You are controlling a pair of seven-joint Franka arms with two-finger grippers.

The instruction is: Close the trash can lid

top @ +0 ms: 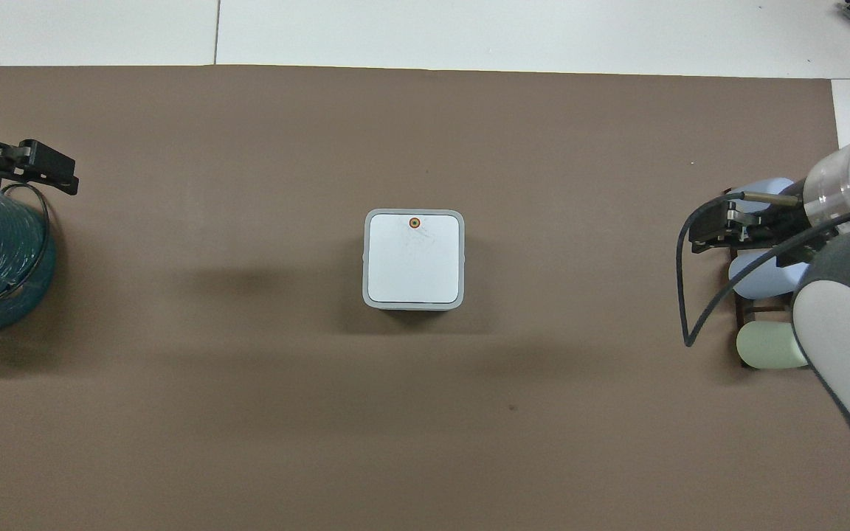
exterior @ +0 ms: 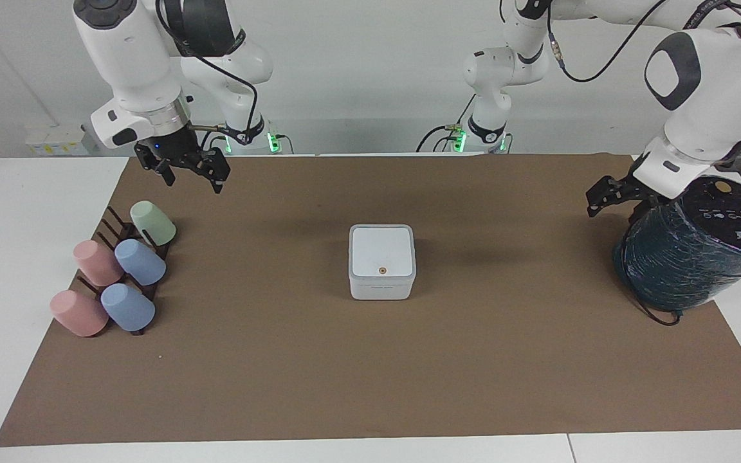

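The trash can (exterior: 381, 270) sits in the middle of the brown mat (exterior: 370, 373) on my desk (exterior: 23, 212), and the lid (exterior: 381, 251) lies flat and shut on it, its orange dot on the edge farther from me. My left pincer (exterior: 604, 196) hangs released and empty in the air just beside the dark teal wrapped cylinder (exterior: 686, 263), at my left arm's end of the desk and well apart from the trash can. My right pincer (exterior: 185, 168) hangs empty over the mat near the rack of pastel cups (exterior: 116, 276) at my right arm's end; it is released.
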